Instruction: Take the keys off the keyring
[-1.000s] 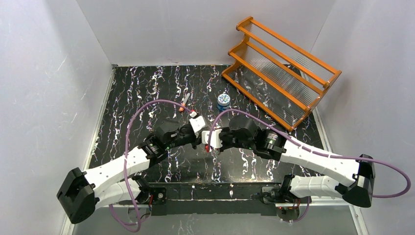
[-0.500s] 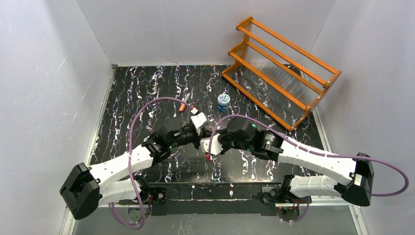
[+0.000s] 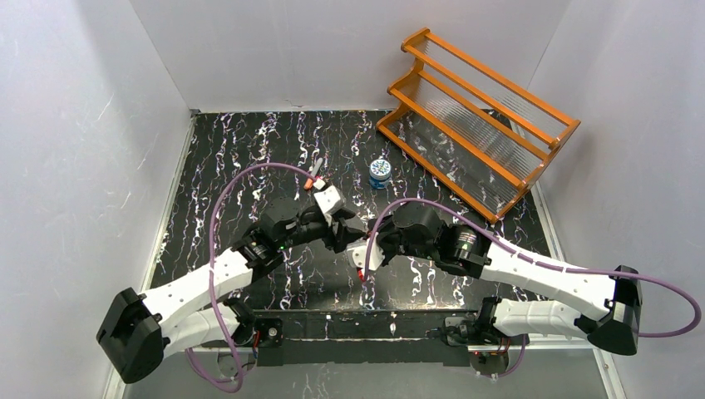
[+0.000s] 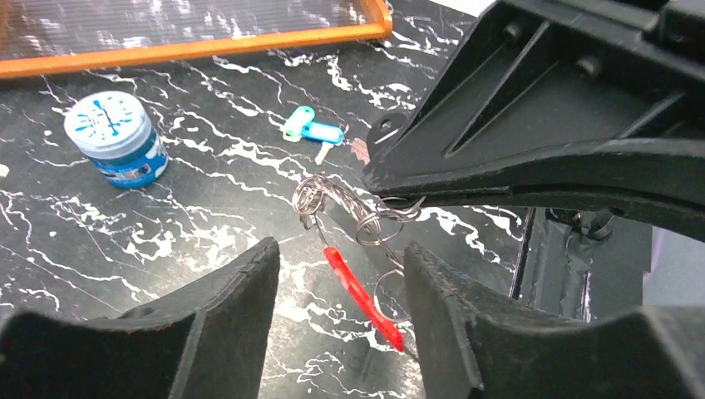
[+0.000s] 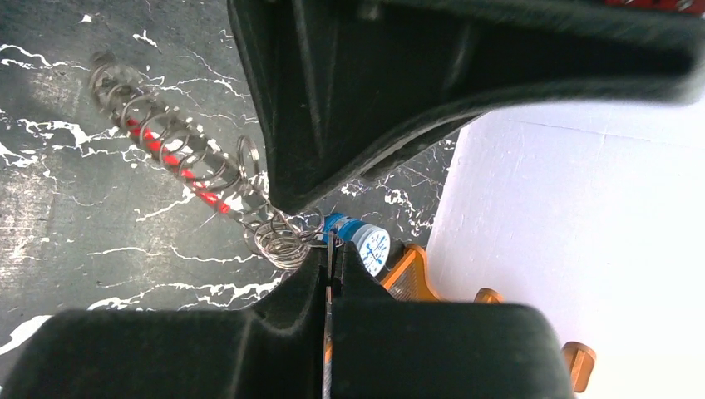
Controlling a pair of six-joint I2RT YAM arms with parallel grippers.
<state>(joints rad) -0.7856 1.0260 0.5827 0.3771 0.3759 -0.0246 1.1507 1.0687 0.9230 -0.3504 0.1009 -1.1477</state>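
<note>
Right gripper (image 5: 301, 226): clamped on one end of the keyring (image 5: 179, 158). On my wrist feed the two black fingers meet with the wire loops bunched at their tips.
Left gripper (image 4: 339, 253): spread wide and holding nothing. I see the coil in the gap beyond its two matte black fingers, and I cannot tell whether it touches either one.
Table (image 3: 249, 150): flat black slab veined with white like marble.
Rack (image 3: 478, 116): orange stepped frame with clear ribbed panels, at the far right corner.
Keyring shape: loose helix of thin silvery wire with a glossy red strip along part of it.
Keyring axis: long and slanted, running from the right gripper's pinch out over the tabletop. In the left wrist view the red strip points down and to the right.
Tin (image 4: 116, 137): small and round, with a blue wall and a white-and-blue lid, standing near the rack.
Keys (image 4: 312, 131): two tiny ones with teal and blue plastic heads, lying flat on the table apart from the coil.
</note>
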